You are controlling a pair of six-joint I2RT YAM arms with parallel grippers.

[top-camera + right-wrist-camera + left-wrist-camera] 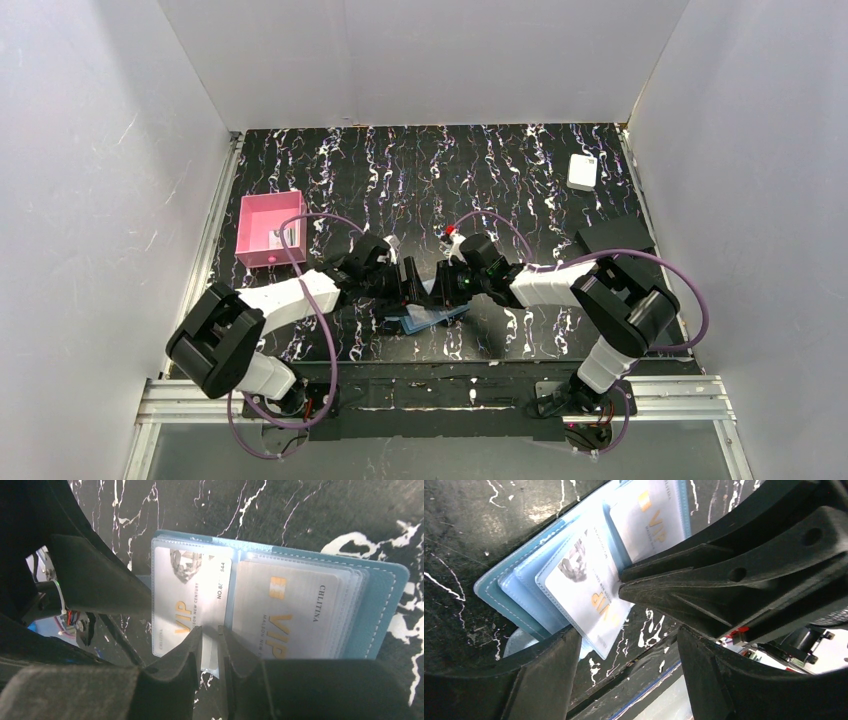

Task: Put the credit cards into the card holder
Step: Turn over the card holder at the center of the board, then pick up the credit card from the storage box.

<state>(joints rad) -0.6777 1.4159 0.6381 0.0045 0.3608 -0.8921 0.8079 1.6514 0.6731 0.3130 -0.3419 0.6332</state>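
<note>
Pale walls (430,60) box in a black desk (400,170) veined with white. From above, the card holder (430,318) lies open on the desk and my two hands meet right over it, my left hand (408,285) at its left side and my right hand (445,283) at its right. A pink tray (255,215) sits well to the left of the card holder and farther back. A white box (583,171) stands far beyond it to the right, and a flat black rectangle (615,238) lies to its right.

From my left wrist, the card holder shows a teal cover under paler blue sleeves. One credit card (584,590) marked VIP sits in a clear sleeve, with a second credit card (654,515) in the sleeve beyond. My left hand is released, its fingers (549,680) spread wide with a corner of the sleeved card between them. My right hand's tips come in from the side and meet on the sleeve edge.

From my right wrist, both cards lie face up, side by side, in the open card holder. My right hand is clenched narrow on a thin clear strip at the seam between them. I cannot tell whether a card itself is in the pinch. One of my left fingers (95,575) looms dark beside the card holder's left edge.
</note>
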